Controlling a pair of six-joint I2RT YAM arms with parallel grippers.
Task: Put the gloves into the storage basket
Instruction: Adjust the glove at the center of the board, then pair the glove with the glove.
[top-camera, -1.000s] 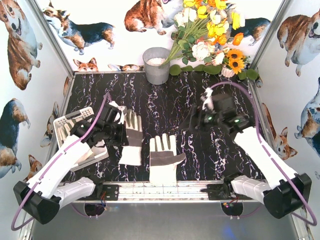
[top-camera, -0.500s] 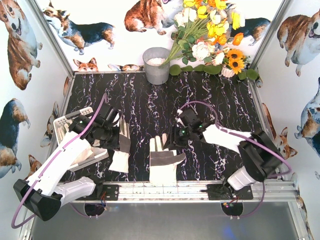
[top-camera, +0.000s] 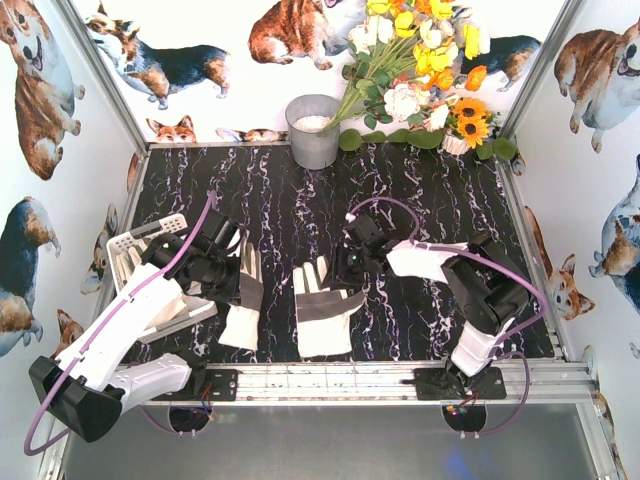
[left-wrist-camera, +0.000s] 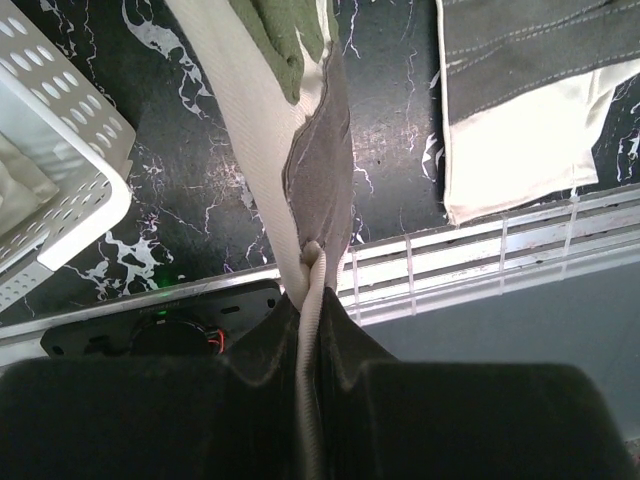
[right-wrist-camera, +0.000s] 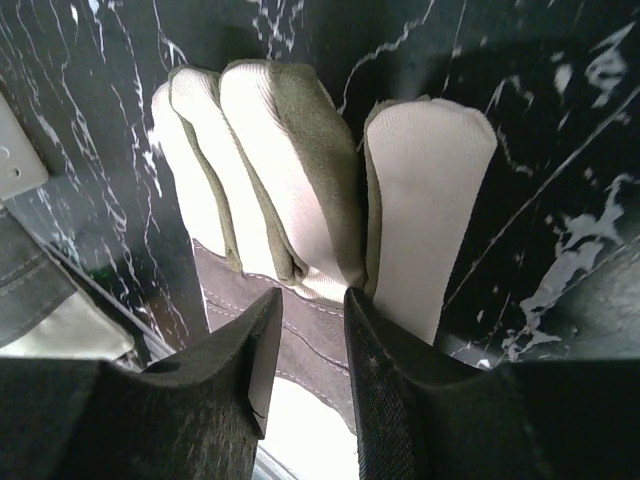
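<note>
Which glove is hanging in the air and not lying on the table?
The glove next to the white basket: it hangs pinched in the shut jaws of the left gripper. The other glove, in the middle, lies flat on the table.

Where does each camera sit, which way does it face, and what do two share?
Top external: overhead behind the bases, facing down on the black marbled table; left arm and right arm show.
Left wrist: left arm, facing down; left gripper shut on a limp cream-white fabric glove.
Right wrist: right arm, facing down; right gripper astride a flat cream-white, grey-patched glove.
Shared: both wrists see the flat glove.
</note>
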